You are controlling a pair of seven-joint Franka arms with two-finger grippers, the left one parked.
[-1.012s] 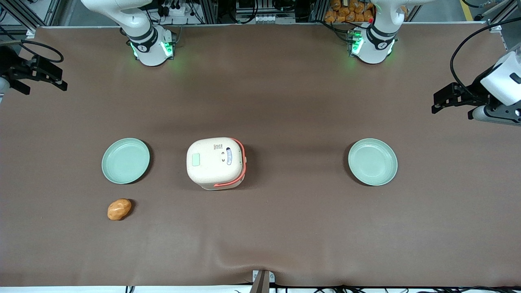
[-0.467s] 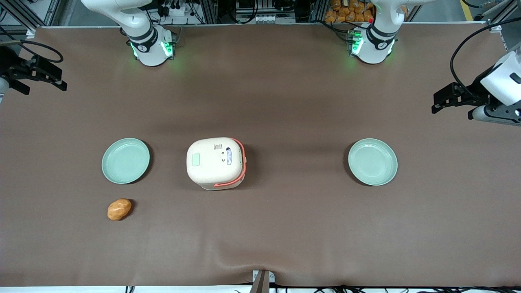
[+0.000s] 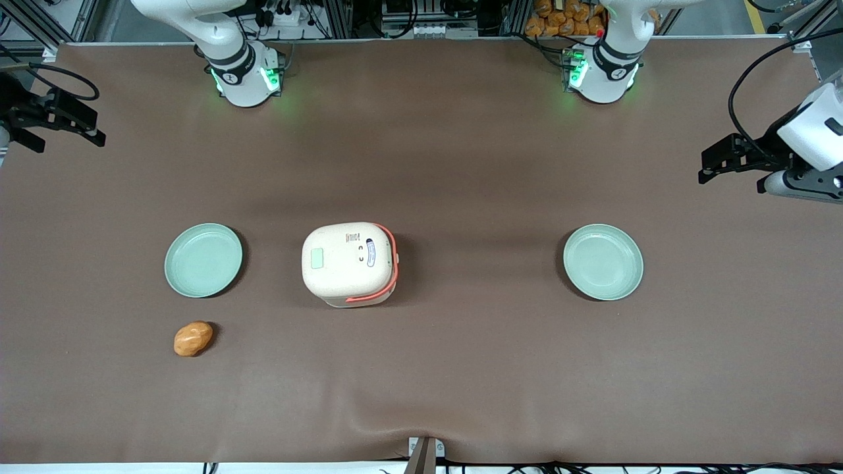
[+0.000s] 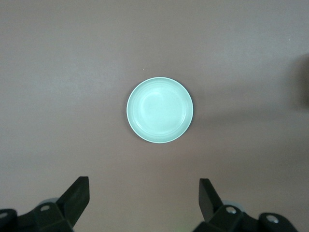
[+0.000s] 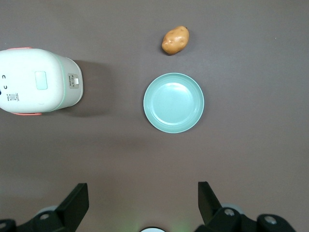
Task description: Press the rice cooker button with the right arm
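The cream-white rice cooker [image 3: 349, 263] with its coral handle stands near the table's middle, lid closed. Its pale green button [image 3: 317, 258] sits flush in the lid, on the side toward the working arm's end. My right gripper [image 3: 62, 128] hangs high at the working arm's end of the table, well away from the cooker. In the right wrist view the cooker [image 5: 38, 82] and button [image 5: 41, 80] show below the gripper [image 5: 142, 195], which is open with nothing between its fingers [image 5: 77, 198].
A green plate [image 3: 203, 260] lies beside the cooker toward the working arm's end, with a potato [image 3: 193, 338] nearer the front camera. A second green plate [image 3: 602, 262] lies toward the parked arm's end. Brown cloth covers the table [image 3: 461, 164].
My right gripper has stayed in place at the working arm's end. The cooker, plates and potato have not moved.
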